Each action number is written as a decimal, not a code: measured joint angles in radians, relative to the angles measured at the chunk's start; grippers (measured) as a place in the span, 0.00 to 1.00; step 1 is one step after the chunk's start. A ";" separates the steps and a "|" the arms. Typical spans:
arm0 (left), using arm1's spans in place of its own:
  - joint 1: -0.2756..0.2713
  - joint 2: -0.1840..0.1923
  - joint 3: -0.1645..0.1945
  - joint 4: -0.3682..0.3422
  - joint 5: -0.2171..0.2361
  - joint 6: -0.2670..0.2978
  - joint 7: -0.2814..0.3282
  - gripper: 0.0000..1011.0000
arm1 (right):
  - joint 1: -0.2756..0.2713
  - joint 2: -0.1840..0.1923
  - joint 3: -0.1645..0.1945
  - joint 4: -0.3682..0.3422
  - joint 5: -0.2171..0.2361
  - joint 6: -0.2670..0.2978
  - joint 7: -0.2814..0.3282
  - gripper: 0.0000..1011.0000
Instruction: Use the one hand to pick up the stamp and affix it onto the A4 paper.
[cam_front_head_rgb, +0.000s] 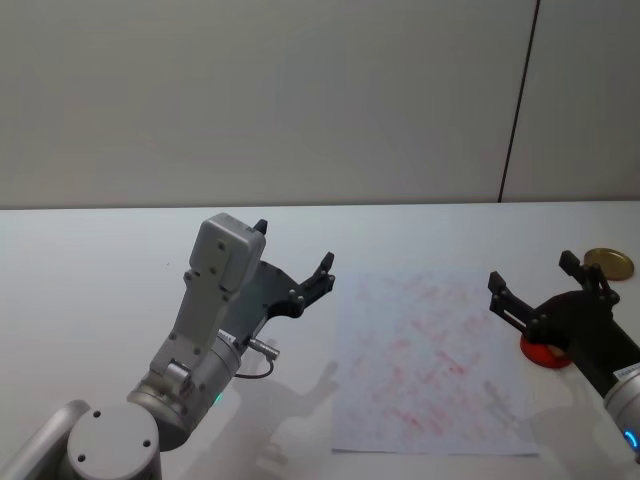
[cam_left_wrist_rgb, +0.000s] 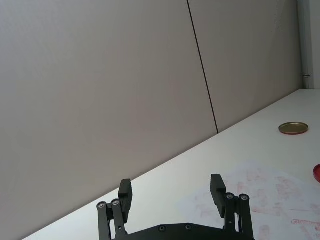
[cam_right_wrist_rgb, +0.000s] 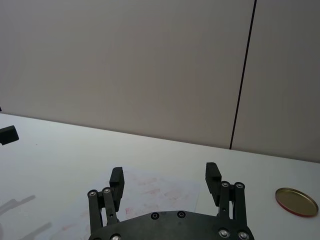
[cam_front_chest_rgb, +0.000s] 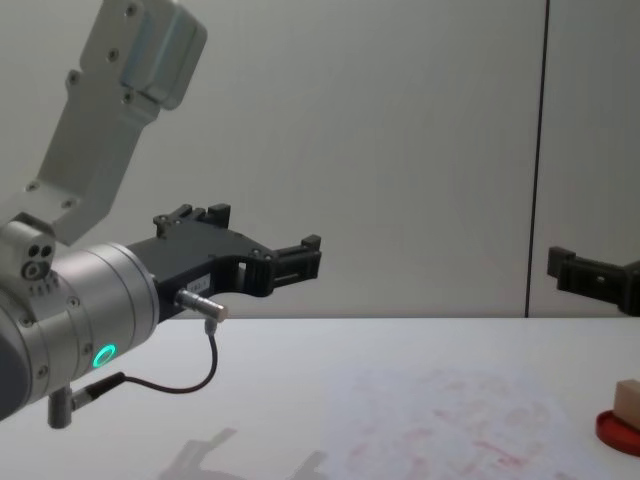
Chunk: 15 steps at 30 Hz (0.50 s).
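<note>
The stamp (cam_front_chest_rgb: 628, 399), a small tan wooden block, stands on the round red ink pad (cam_front_chest_rgb: 617, 433) at the table's right edge. My right gripper (cam_front_head_rgb: 533, 275) hovers open and empty well above the table, covering the stamp from the head view; the right wrist view looks past its spread fingers (cam_right_wrist_rgb: 212, 176) to the sheet beyond. The A4 paper (cam_front_head_rgb: 430, 350), white with faint red prints, lies flat in the middle of the table. My left gripper (cam_front_head_rgb: 294, 246) is raised above the table left of the paper, open and empty, also seen side-on (cam_front_chest_rgb: 265, 240).
A gold round lid (cam_front_head_rgb: 609, 263) lies at the far right beyond the ink pad, also visible from the wrists (cam_left_wrist_rgb: 293, 128) (cam_right_wrist_rgb: 296, 201). A grey panelled wall stands behind the white table (cam_front_head_rgb: 100, 260). The left arm's cable (cam_front_chest_rgb: 190, 385) hangs below its wrist.
</note>
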 joint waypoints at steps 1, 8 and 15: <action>0.000 0.000 0.000 0.000 0.000 0.000 0.000 0.98 | 0.000 0.000 0.000 0.000 0.000 0.000 0.000 0.99; 0.000 0.000 0.000 0.000 0.000 0.000 0.000 0.98 | 0.000 0.000 0.000 0.000 0.000 0.000 0.000 0.99; 0.000 0.000 0.000 0.000 0.000 0.000 0.000 0.98 | 0.000 0.000 0.000 0.000 0.000 0.000 0.000 0.99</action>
